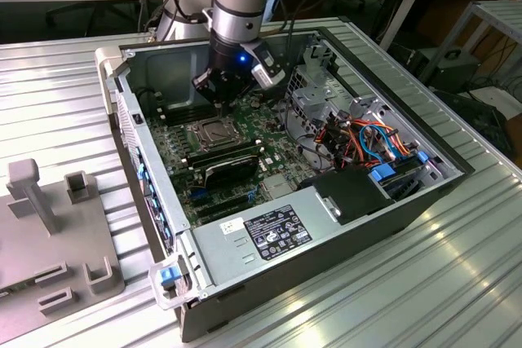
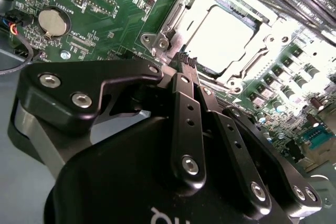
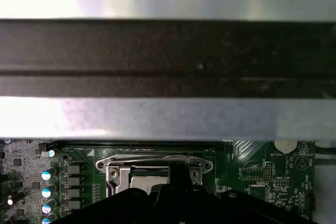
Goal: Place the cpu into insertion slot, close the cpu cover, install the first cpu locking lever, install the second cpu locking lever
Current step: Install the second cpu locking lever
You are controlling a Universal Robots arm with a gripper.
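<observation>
The cpu lies flat in the insertion slot, its pale metal top bright. The cpu cover is down around it, with the chip showing through the cover's window. My gripper stands at the socket's edge beside a corner of the cover, fingers pressed together with nothing seen between them. In the exterior view the gripper hangs just above the far side of the socket. A thin wire lever runs along one edge of the socket, with the gripper over it.
The green board sits inside an open computer case. A black card stands just in front of the socket; a power supply and coloured cables lie toward the exterior view's right. A grey fixture rests outside the case.
</observation>
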